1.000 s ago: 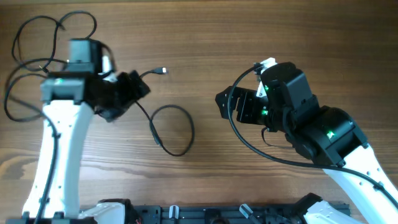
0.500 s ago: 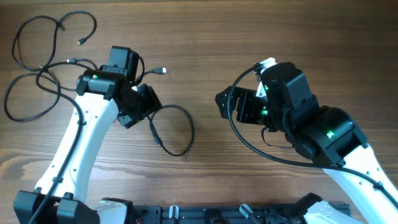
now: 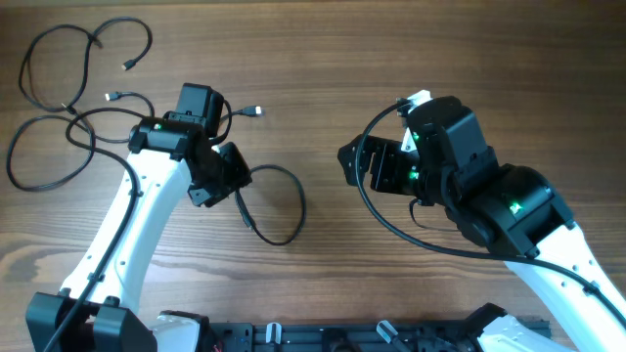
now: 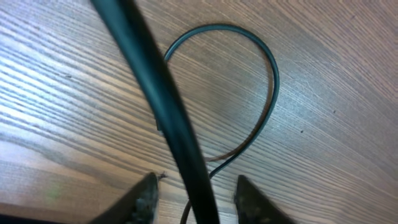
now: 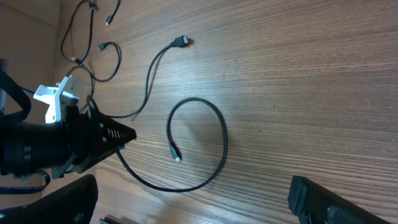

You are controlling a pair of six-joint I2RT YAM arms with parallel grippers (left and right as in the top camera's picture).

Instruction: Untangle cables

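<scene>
Left gripper (image 3: 233, 170) points down with jaws partly apart; right gripper (image 3: 350, 162) hovers, jaws spread wide.

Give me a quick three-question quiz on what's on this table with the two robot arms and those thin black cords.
1. True or false: the right gripper is holding a cable.
2. In the overhead view, where does the tangled bunch of cables lie? A. top left B. bottom right C. dead centre
3. Which gripper hovers right beside the looped cable?
Key: 1. False: its jaws are open and empty. 2. A. 3. The left gripper.
</scene>
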